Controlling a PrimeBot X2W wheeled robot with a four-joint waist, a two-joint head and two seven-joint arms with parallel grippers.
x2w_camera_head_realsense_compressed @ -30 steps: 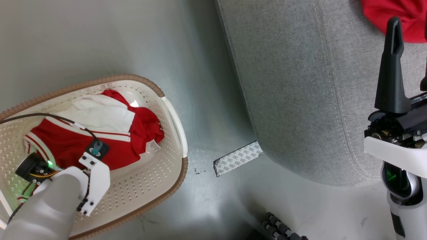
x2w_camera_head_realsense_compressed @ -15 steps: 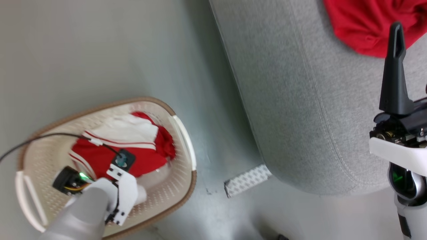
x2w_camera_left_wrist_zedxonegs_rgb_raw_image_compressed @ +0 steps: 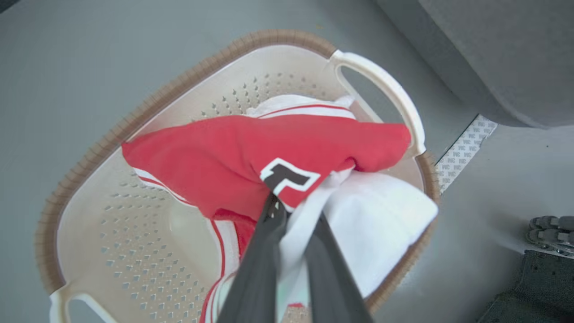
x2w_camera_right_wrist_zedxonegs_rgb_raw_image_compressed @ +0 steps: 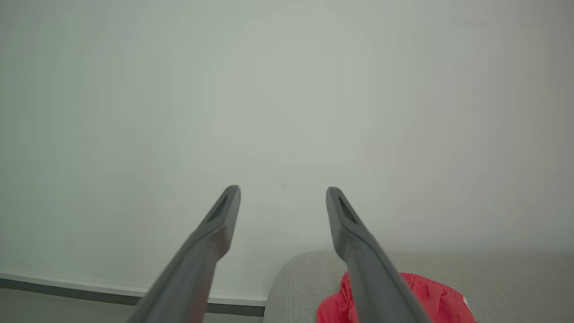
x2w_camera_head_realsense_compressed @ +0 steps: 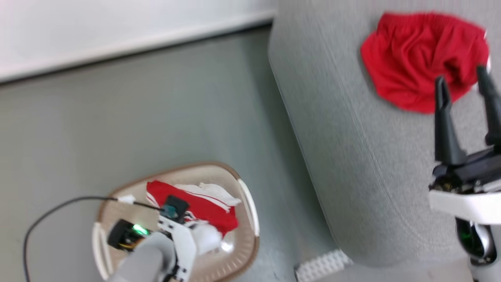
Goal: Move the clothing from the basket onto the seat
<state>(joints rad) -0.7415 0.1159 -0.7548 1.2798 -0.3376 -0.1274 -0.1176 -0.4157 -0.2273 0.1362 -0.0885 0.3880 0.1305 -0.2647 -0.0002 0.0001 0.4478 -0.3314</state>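
While pinching clothing (x2w_camera_left_wrist_zedxonegs_rgb_raw_image_compressed: 251, 143) tight in left gripper (x2w_camera_left_wrist_zedxonegs_rgb_raw_image_compressed: 296, 208), above basket (x2w_camera_left_wrist_zedxonegs_rgb_raw_image_compressed: 112, 134) middle: lift high, clear handle (x2w_camera_left_wrist_zedxonegs_rgb_raw_image_compressed: 385, 89) on seat (x2w_camera_left_wrist_zedxonegs_rgb_raw_image_compressed: 493, 45) side, mind hanging white panel (x2w_camera_left_wrist_zedxonegs_rgb_raw_image_compressed: 381, 211). Carry across to seat edge. Beyond: right gripper (x2w_camera_head_realsense_compressed: 461, 76) spread wide, empty, over red garment (x2w_camera_head_realsense_compressed: 411, 51) well in from seat edge.

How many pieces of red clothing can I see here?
2 garments: one on the seat, one pinched by the left gripper above the basket. More may hide beneath.
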